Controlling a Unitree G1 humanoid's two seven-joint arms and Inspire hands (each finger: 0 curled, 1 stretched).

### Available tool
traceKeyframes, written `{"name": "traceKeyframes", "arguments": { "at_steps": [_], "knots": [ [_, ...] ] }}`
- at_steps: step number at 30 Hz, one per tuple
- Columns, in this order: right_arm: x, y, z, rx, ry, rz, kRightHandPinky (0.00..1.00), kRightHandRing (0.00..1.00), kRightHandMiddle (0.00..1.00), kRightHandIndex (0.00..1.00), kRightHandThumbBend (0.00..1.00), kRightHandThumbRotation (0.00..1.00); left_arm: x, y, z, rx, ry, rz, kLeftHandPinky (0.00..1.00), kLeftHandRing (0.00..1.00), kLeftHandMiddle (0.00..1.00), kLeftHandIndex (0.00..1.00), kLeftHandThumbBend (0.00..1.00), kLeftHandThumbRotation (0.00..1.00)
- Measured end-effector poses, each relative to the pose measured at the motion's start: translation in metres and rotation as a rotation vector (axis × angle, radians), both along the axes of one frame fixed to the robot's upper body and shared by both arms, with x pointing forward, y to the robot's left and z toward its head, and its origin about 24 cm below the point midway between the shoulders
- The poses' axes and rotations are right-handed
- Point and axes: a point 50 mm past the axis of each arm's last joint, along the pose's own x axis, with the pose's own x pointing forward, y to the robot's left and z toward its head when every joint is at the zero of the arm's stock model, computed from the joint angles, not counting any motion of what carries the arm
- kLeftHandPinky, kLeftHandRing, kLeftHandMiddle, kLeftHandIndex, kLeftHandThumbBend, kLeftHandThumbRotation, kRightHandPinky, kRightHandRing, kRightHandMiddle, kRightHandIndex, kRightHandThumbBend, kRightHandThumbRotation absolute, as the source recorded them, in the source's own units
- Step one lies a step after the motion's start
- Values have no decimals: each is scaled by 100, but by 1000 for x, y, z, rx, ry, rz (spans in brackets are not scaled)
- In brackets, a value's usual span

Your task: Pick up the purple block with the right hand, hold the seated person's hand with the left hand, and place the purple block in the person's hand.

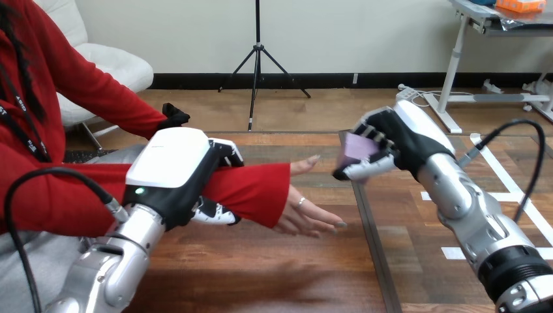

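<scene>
While our left hand [169,163] is curled round the person's forearm [257,189], fingers over it and thumb under it, our right hand [398,137] is clamped on the purple block [357,147], which it holds above the table [261,274]. The person's hand [310,212] lies open at about seven o'clock from the block, near but apart; its long axis runs from nine towards four o'clock, fingertips nearest our right hand. We judge the coming move to be a short carry down towards seven o'clock; we cannot tell whether the palm faces fully up.
</scene>
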Motion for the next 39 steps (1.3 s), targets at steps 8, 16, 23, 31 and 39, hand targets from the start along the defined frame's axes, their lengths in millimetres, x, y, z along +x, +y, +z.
{"name": "traceKeyframes", "arguments": {
  "at_steps": [8, 16, 23, 31, 39],
  "knots": [
    [0, 15, 11, 22, -38, 50, 35, 40, 47, 49, 66, 0, 3, -5, 4, -23, -13, -1, 43, 51, 57, 57, 71, 9],
    [-3, 28, 18, 45, -68, 100, 36, 40, 47, 49, 66, 0, 6, -9, 10, -34, -35, -5, 43, 52, 58, 57, 71, 10],
    [-8, 37, 20, 58, -79, 134, 34, 38, 45, 49, 66, 0, 9, -12, 15, -44, -56, -8, 43, 52, 58, 57, 70, 10],
    [-12, 42, 21, 62, -80, 158, 32, 37, 44, 49, 65, 0, 11, -16, 19, -61, -73, -11, 43, 52, 59, 58, 70, 9],
    [-15, 43, 24, 60, -78, 169, 32, 37, 44, 48, 64, 0, 11, -17, 19, -72, -80, -7, 44, 52, 59, 58, 71, 8]
  ]
}}
